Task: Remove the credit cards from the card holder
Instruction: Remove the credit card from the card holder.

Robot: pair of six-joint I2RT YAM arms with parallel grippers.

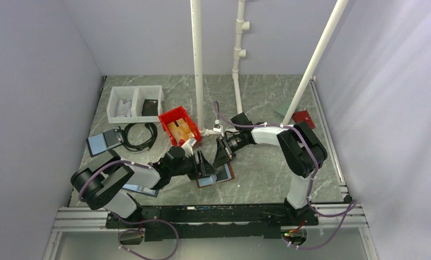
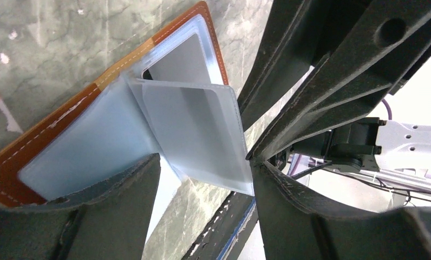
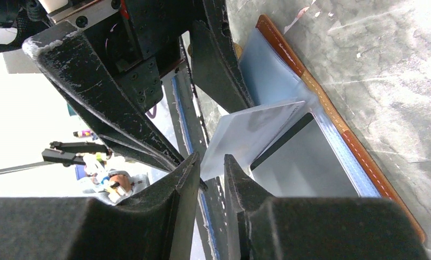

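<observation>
The card holder (image 1: 220, 176) lies open on the table, brown-edged, with a pale blue panel (image 2: 83, 141) and a grey panel (image 3: 300, 162). One clear sleeve leaf (image 2: 202, 130) stands up from its spine. My left gripper (image 2: 205, 162) is open wide. Its one finger lies over the pale blue panel, and the leaf's lower corner hangs between its fingers. My right gripper (image 3: 211, 160) faces it from the far side, open by a narrow gap, with the leaf's (image 3: 256, 130) corner at its tips. I cannot pick out any credit cards for certain.
Behind the holder stands a red bin (image 1: 180, 125). Further left are a white two-part tray (image 1: 135, 103) and a black cable coil (image 1: 140, 135). Blue-edged folders lie at the left (image 1: 104, 142) and under my left arm (image 1: 143, 189). White pipes (image 1: 198, 65) rise mid-table.
</observation>
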